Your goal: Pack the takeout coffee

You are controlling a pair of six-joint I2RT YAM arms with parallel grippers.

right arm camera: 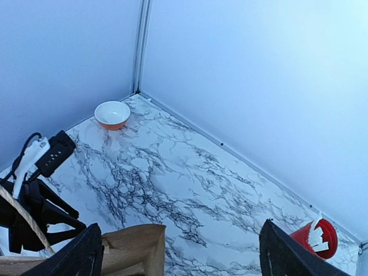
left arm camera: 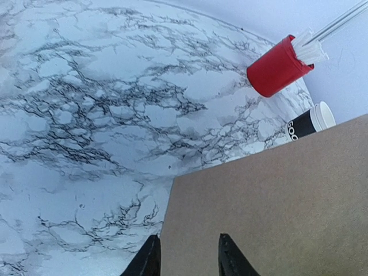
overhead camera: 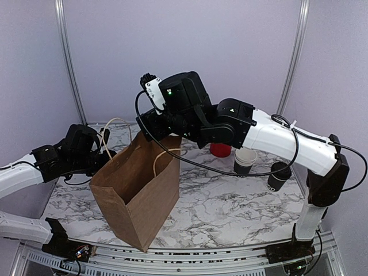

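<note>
Evidently pre-pick: R claw [right arm camera: 180,225] wide open, empty, above bag [overhead camera: 138,184]; L claw [left arm camera: 190,253] part-open beside bag; next, R must grasp lidded coffee [overhead camera: 280,175] mid-right, upright.

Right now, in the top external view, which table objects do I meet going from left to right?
Brown paper bag → red cup → stack of lidless black paper cups → small black paper cup with black lid.

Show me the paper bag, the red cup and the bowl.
Paper bag [overhead camera: 158,201]: top view, side wall.
Red cup [left arm camera: 275,69]: left wrist view, outer side.
Bowl [right arm camera: 112,112]: right wrist view, white inside.
</note>
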